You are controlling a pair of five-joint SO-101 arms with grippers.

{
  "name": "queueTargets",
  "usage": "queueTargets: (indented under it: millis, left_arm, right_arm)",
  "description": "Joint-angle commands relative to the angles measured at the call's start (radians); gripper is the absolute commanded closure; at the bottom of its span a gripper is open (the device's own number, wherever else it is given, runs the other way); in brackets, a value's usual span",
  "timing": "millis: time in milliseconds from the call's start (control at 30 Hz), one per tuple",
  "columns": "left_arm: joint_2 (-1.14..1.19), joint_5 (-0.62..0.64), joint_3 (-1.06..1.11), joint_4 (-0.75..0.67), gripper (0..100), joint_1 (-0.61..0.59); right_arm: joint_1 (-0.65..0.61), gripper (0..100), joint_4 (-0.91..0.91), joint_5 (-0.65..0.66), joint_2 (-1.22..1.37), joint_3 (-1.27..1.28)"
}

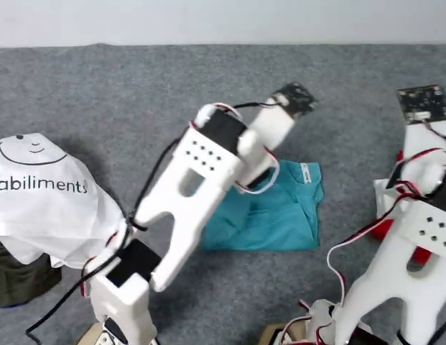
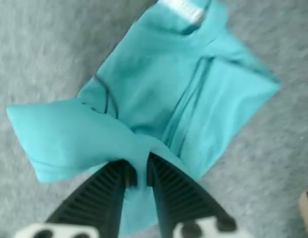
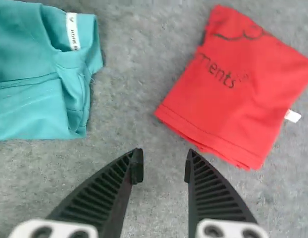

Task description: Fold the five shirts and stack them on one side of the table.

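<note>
Arm stretched over mid-worktop [image 1: 122,100], left pincer [image 2: 139,171] clamped on a fold of the teal shirt [image 2: 193,94]; right pincer [image 3: 162,166] agape above the worktop, between teal shirt and folded red shirt [image 3: 243,99]. Teal shirt: white neck label [image 3: 73,30]; red shirt: black lettering [image 3: 218,74].

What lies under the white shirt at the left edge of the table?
A dark olive garment sticks out beneath the white shirt; a sliver of a blue one shows below it, and the rest is covered.
</note>
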Motion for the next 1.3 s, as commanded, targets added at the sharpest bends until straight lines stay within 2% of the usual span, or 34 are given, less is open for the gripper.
queueTargets:
  millis: [0,333,533,633,800,933,1100,1267]
  left_arm:
    - [0.069,0.021,-0.110,0.012,100,0.040]
    - [0.413,0.034,-0.450,0.026,99,0.100]
    - [0.439,0.037,-0.458,0.025,83,0.146]
    - [0.431,0.048,-0.464,0.026,80,0.138]
    - [0.354,0.049,-0.435,0.028,80,0.052]
    - [0.227,0.049,-0.377,0.028,83,-0.081]
    - [0.046,0.038,-0.272,0.028,99,-0.241]
    - [-0.121,0.014,-0.136,0.026,100,-0.364]
  right_arm:
    - [0.030,84.9,0.038,0.012,-0.028,-0.048]
    - [0.028,84.9,0.038,0.012,-0.088,-0.031]
    - [0.030,84.9,0.036,0.008,-0.093,0.025]
    - [0.030,84.9,0.036,0.008,-0.093,0.023]
    - [0.027,84.9,0.035,0.006,-0.093,0.021]
    - [0.013,84.9,0.028,0.005,-0.091,0.021]
    - [-0.120,85.2,0.024,-0.015,-0.082,0.021]
    - [-0.317,96.0,-0.081,-0.169,-0.058,0.041]
